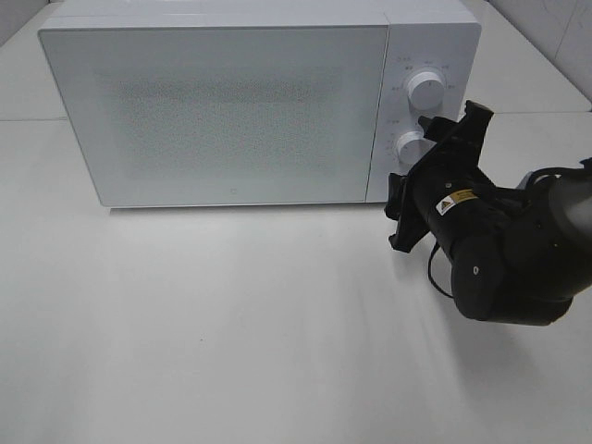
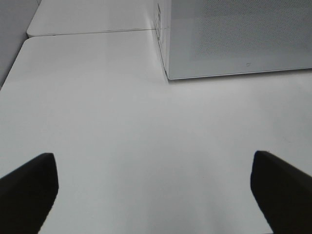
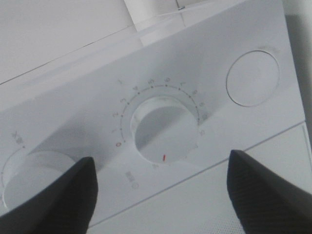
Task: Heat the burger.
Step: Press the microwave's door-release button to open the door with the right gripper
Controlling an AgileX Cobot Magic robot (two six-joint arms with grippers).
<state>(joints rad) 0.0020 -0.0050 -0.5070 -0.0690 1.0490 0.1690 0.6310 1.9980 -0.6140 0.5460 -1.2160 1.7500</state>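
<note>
A: What is the biggest thing here?

B: The white table (image 1: 231,351). On it sits the microwave (image 1: 231,102), a big white box. Its door (image 1: 222,111) is shut.

A: Where is the burger?

B: I can't see it in any view. I see no burger on the table in front of the microwave. I think it is inside the microwave, but the door is milky and dotted, so I can't look in.

A: So what is in the box?

B: I can't tell for sure.

A: What are the arms doing?

B: The right gripper (image 3: 159,156) is at the right end of the microwave, just in front of the lower knob (image 1: 410,146). Its fingers (image 3: 53,195) are spread wide, one on each side of that knob. They hold nothing, and I don't see them touching it. The left gripper (image 2: 152,156) hangs over the table in front of the microwave, near its left corner. It is spread wide too, with nothing in it.

A: And the upper knob (image 1: 426,90)?

B: It sits just above the lower one. The right gripper's upper finger is near it.

A: How would the burger feel?

B: Light and soft, I guess. A hard squeeze would squash it, and the top could slide off. I would take it low on its sides, gently, and keep it flat. After heating it may be hot.
</note>
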